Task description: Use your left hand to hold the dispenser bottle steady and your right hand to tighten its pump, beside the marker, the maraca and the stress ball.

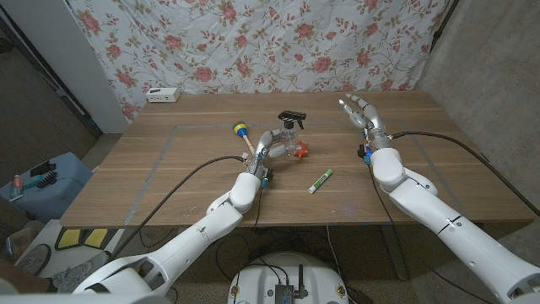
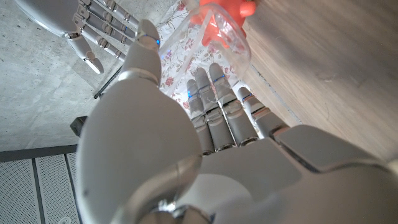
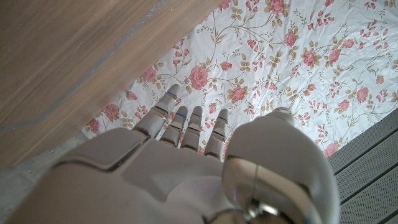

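Left hand: your left hand [image 1: 272, 145] is at the clear plastic dispenser bottle with the black pump head [image 1: 292, 135], fingers against its side; the left wrist view shows the clear bottle [image 2: 219, 34] just past your fingertips [image 2: 217, 78], thumb on one side and fingers on the other. It reads as a grasp, though how firm it is can't be told.

Right hand: your right hand [image 1: 364, 116] is raised and released, fingers spread, holding nothing. It stands well apart from the bottle, off to your right of it.

Bottle: upright on the wooden table [image 1: 169, 177], right in front of your left hand, pump on top and untouched.

Progress: the steadying half looks done or very nearly so. Tightening hasn't begun; you have yet to bring the right hand across to the pump, grip it and turn.

Count, bottle: one.

Count, marker: one green-and-white marker [image 1: 320, 181], lying on the table between your two arms, nearer you than the bottle.

Count, maraca: one, with a blue, yellow and green head [image 1: 240, 130], just to the left of your left hand.

Count, stress ball: one small orange-red thing [image 1: 302, 152] touching the bottle's base; it's too small to confirm its shape.

Count, hands: two, one busy, one free.
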